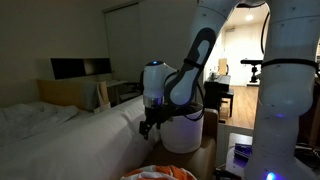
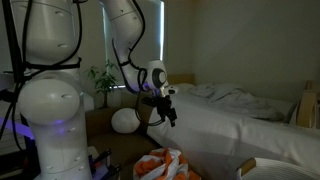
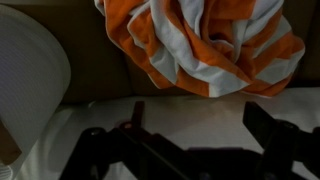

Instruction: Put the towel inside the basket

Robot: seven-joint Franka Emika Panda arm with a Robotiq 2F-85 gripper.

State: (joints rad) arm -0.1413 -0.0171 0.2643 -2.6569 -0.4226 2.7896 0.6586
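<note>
Towel not yet grasped, nothing banked so far.
The towel (image 3: 200, 45) is seen crumpled on the sofa seat, outside the basket (image 3: 30, 70) and apart from it; the jaws are held wide and empty over the bed (image 1: 60, 125) edge, so grasp, carry and drop are all left.

Arm (image 1: 285, 90) = fat glossy white links w/ black joint bands (image 1: 200, 50) above the gripper (image 1: 148, 125), plus a rounded white wrist housing (image 1: 155, 78) right over it. Gripper (image 2: 168, 112) is black and blocky in both exterior views; in wrist view it's only dark fingers (image 3: 285, 135). Big base link (image 2: 45, 115), furthest from gripper, has a blue-purple glow.
</note>
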